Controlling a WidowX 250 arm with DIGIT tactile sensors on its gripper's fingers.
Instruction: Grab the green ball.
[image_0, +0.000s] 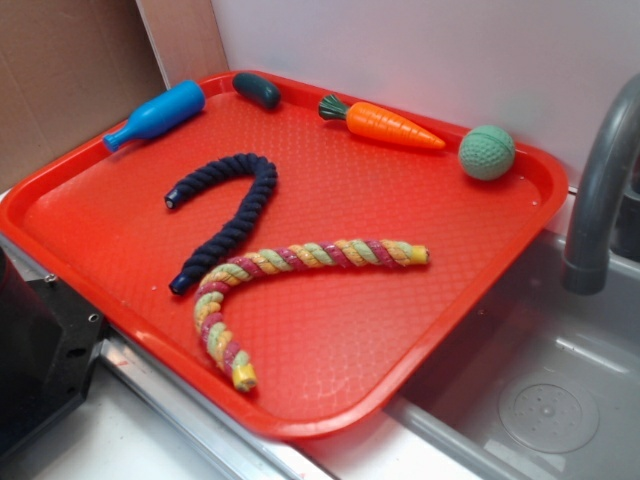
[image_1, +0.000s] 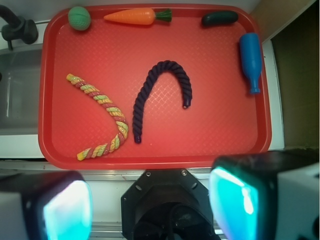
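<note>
**Tray contents, gripper off the tray**

I count six items on the red tray (image_0: 520, 215): one green ball (image_0: 487, 152) in a far corner, just beside one carrot toy (image_0: 385, 123); one dark green pickle toy (image_0: 257, 90); one blue bottle (image_0: 157, 114); two ropes, one navy (image_0: 226, 212), one multicoloured (image_0: 268, 283), nearly touching. My gripper (image_1: 150, 202) sits off the tray's near edge, jaws spread wide, holding nothing. Sink (image_0: 540, 390) beside the tray.

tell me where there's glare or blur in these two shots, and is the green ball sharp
Exterior view: soft glare on the red tray near its front edge, green ball fairly sharp. Wrist view: ball clear though small; gripper fingers blurred, glowing cyan, at the bottom edge.
</note>
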